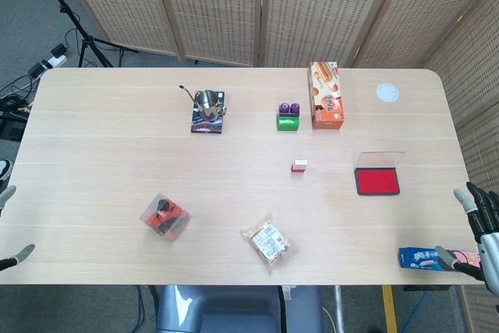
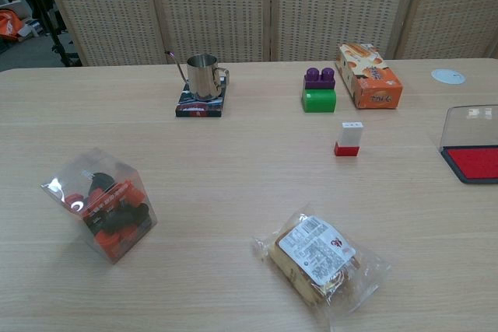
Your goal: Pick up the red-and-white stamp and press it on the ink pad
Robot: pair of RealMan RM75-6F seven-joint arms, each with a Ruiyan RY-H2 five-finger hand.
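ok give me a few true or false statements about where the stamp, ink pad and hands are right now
1. The red-and-white stamp stands upright on the table. True.
2. The ink pad has its lid closed. False: it is open, red pad showing.
3. The right hand holds the stamp. False: it holds nothing, at the table's edge.
4. The stamp sits between the green block and the ink pad. True.
5. The left hand rests on the ink pad. False: it is at the left edge.

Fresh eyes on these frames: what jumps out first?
The open ink pad with its bright red surface, near the table's right edge, and the small red-and-white stamp standing alone mid-table to its left. Behind them sit an orange box and a green-and-purple block. Both robot hands wait at the near table corners, holding nothing.
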